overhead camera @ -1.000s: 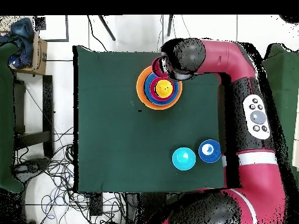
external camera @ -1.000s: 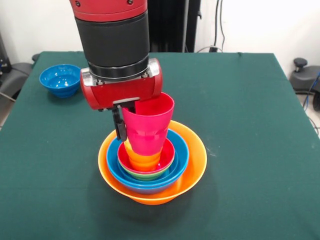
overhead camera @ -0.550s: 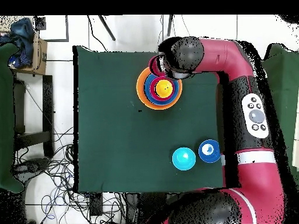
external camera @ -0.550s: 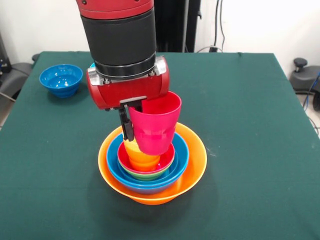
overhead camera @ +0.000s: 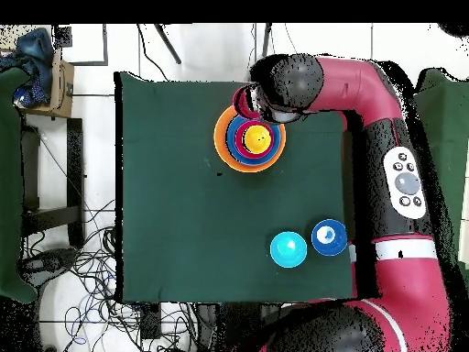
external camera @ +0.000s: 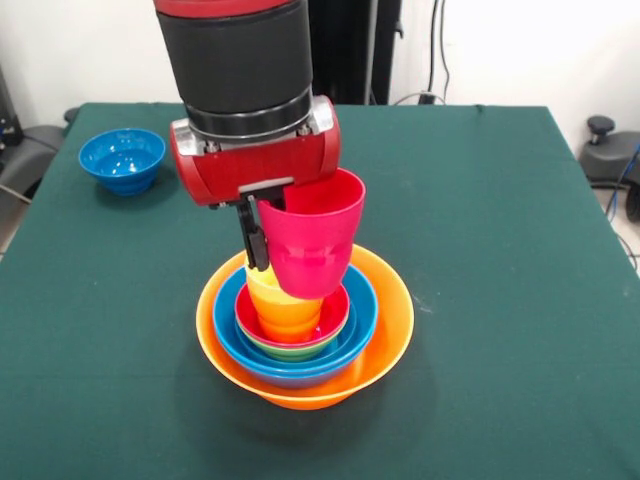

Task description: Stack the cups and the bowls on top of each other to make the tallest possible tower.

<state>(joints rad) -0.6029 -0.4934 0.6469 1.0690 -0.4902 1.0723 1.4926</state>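
Lifted slightly higher, the pink cup (external camera: 312, 232) hangs tilted over the tower (external camera: 305, 330), the fingers (external camera: 256, 238) gripping its rim.

Bright, even indoor light, soft shadow under the orange bowl (external camera: 385, 330), glossy highlights

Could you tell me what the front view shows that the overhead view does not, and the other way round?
Only the front view shows the side of the pink cup in the gripper, tilted above the yellow cup, and the green bowl's rim in the pile.

Only the overhead view shows the light-blue bowl beside the dark-blue bowl, and the arm's whole length.

Both show the big orange bowl holding the nested pile, and the green table.
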